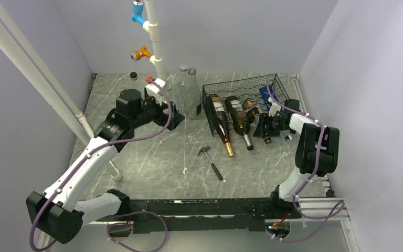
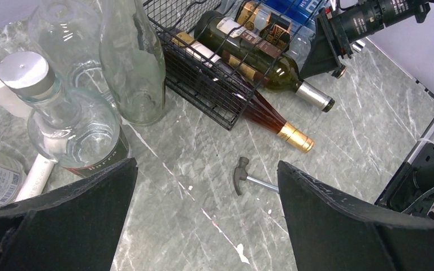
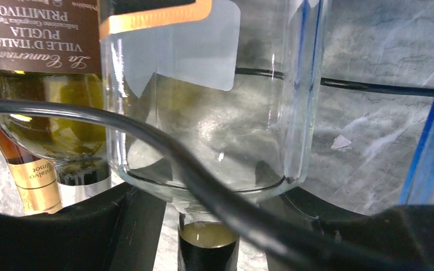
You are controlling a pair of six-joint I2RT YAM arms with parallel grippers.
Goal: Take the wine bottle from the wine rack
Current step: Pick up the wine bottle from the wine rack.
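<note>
The black wire wine rack stands at the back right and also shows in the left wrist view. Four bottles lie in it, necks toward me: a dark one with a gold neck, a green one with a silver neck, a clear one with an orange label, and a blue one. My right gripper is open. Its fingers straddle the clear bottle's dark-capped neck with small gaps on both sides. My left gripper is open and empty above the table, left of the rack.
Clear empty bottles stand just left of the rack, close to my left gripper. A small hammer lies on the table in front of the rack. A white pipe post rises at the back. Walls close in on three sides.
</note>
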